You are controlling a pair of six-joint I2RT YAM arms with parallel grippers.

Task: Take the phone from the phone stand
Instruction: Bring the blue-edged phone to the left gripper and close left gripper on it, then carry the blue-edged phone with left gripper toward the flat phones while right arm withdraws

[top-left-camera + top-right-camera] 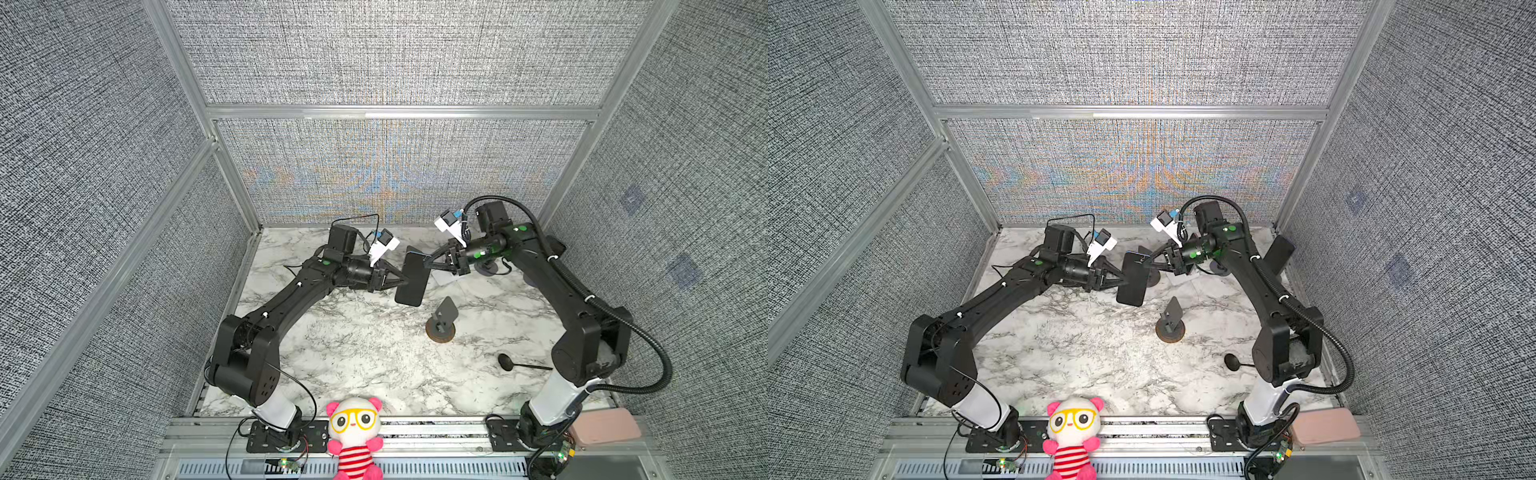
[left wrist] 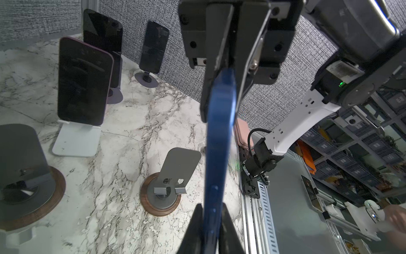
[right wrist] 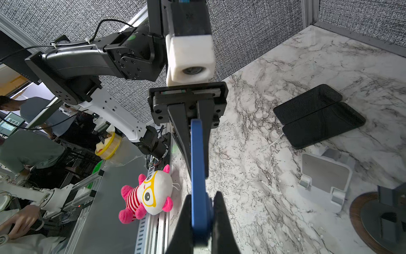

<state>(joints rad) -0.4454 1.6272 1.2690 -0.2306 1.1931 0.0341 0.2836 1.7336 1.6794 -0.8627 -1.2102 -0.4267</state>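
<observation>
Phone (image 1: pixel 412 276) is held in the air above the marble table (image 1: pixel 353 357), clear of the empty phone stand (image 1: pixel 441 322). The left gripper (image 1: pixel 399 282) is clamped on it at one long side and the right gripper (image 1: pixel 428 262) is clamped on it near the opposite upper corner. It is judged to be a stiff, thin, fairly light slab with smooth, slippery glass faces, so a cracking drop is to be feared from a shallow pinch. A hold across the flat faces near mid-length is best taken, with the edge seated deep between the jaws, and twisting between the two grips is to be avoided.
</observation>
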